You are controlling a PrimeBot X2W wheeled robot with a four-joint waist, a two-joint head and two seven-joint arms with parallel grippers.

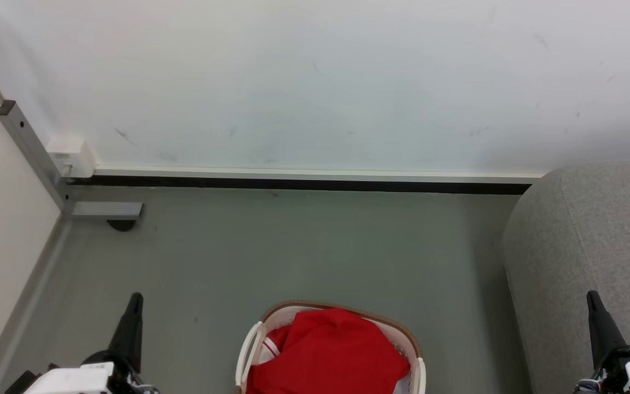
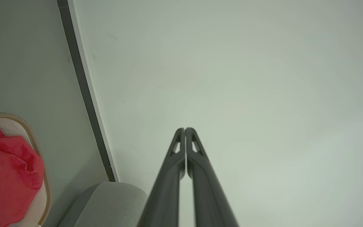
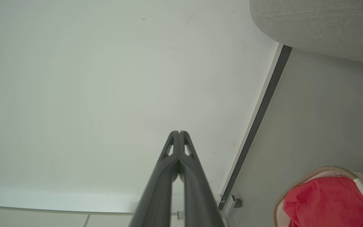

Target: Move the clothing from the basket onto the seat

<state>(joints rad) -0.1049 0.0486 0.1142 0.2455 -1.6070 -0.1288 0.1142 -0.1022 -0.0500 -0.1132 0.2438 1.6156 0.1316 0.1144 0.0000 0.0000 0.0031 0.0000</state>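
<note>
Since the clothing (image 1: 328,350) sits heaped in the basket (image 1: 402,331), pretty much filling it, I'd say nothing's been lifted yet. Basket's on the floor (image 1: 293,246) near the seat (image 1: 583,262), on its left, so it looks like a short carry. Left claw (image 1: 136,297) and right claw (image 1: 591,295) flank it, both pressed together, empty, pointing at the wall (image 1: 315,82), with the clothing low between them and well apart from each.

Left gripper (image 2: 185,129), right gripper (image 3: 179,132): fingers (image 2: 165,189) together.
</note>
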